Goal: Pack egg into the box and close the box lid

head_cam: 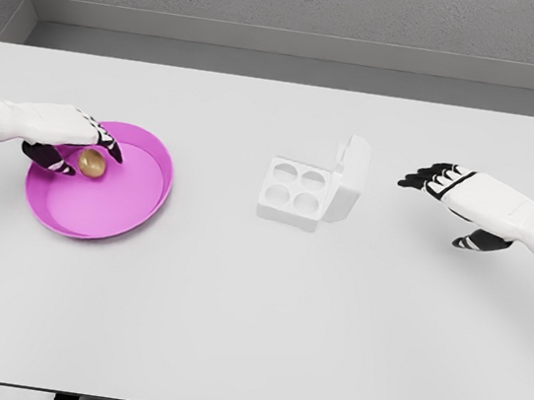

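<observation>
Inside pink bowl (137, 204), egg (91, 164) (long axis unclear)

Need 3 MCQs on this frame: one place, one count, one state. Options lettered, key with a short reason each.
1. Where is the egg?
A. in the pink bowl
B. in the egg box
C. on the bare table

2. How many cups does the egg box have?
A. two
B. four
C. six

3. What state is the box lid in?
A. shut flat over the cups
B. open, standing up on the box's right side
C. detached, lying in the bowl

Key:
1 A: the brown egg sits inside the pink bowl, at the fingers of the left hand.
2 B: two rows of two round cups show, all empty.
3 B: the lid stands raised beside the cups, facing the right hand, whose fingers are spread and hold nothing.
</observation>
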{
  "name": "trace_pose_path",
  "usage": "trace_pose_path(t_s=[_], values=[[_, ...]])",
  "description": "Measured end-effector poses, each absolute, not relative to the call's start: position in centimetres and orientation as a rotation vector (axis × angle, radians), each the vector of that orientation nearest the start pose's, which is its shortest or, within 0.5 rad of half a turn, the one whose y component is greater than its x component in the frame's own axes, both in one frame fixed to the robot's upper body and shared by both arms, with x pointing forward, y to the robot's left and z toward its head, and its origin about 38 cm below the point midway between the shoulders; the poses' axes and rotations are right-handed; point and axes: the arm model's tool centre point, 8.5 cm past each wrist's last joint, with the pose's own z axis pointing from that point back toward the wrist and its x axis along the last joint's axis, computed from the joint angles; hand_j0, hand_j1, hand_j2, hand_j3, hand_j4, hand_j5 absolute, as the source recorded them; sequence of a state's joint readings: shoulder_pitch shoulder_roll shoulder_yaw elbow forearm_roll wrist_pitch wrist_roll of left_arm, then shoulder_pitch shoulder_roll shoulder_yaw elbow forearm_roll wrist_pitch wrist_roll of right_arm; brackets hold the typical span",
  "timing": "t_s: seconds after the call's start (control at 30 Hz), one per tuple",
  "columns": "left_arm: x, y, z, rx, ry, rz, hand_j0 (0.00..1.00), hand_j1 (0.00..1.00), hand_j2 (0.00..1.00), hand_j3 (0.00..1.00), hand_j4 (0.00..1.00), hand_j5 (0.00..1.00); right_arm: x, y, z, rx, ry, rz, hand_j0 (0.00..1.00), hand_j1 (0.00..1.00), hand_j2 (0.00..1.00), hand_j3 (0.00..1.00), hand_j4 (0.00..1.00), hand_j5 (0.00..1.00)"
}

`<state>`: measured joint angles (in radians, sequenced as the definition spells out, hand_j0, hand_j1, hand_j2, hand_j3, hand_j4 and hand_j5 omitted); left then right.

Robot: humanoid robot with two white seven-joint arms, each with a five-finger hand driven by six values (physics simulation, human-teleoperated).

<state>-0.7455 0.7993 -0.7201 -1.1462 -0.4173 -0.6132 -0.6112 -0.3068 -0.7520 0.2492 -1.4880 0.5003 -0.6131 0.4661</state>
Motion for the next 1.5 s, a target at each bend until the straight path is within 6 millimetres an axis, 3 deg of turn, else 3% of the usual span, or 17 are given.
trace_pose_path(t_s=[0.53,1.07,1.17,1.33,1.5], values=[[46.8,35.3,16.7,0.365,-1.079,-2.051,0.67,0.67,0.67,0.67,0.67,0.67,40.0,-34.6,17.9,-0.49,-1.46,1.871,1.0,1.0,1.0,1.0,1.0,1.0],[46.7,35.3,16.2,0.356,-1.081,-2.034,0.67,0.67,0.67,0.67,0.67,0.67,40.0,-34.5,17.9,-0.488,-1.466,1.867,1.0,1.0,1.0,1.0,1.0,1.0],[46.7,35.3,16.2,0.356,-1.081,-2.035,0.64,0.64,0.64,0.64,0.64,0.64,40.0,-34.5,17.9,-0.488,-1.466,1.868,1.0,1.0,1.0,1.0,1.0,1.0],[46.6,35.4,16.1,0.356,-1.079,-2.035,0.46,0.46,0.46,0.46,0.46,0.46,40.0,-34.4,17.9,-0.488,-1.467,1.868,1.0,1.0,1.0,1.0,1.0,1.0],[46.6,35.4,16.3,0.361,-1.081,-2.04,0.43,0.43,0.43,0.43,0.43,0.43,40.0,-34.4,17.9,-0.488,-1.468,1.868,1.0,1.0,1.0,1.0,1.0,1.0]])
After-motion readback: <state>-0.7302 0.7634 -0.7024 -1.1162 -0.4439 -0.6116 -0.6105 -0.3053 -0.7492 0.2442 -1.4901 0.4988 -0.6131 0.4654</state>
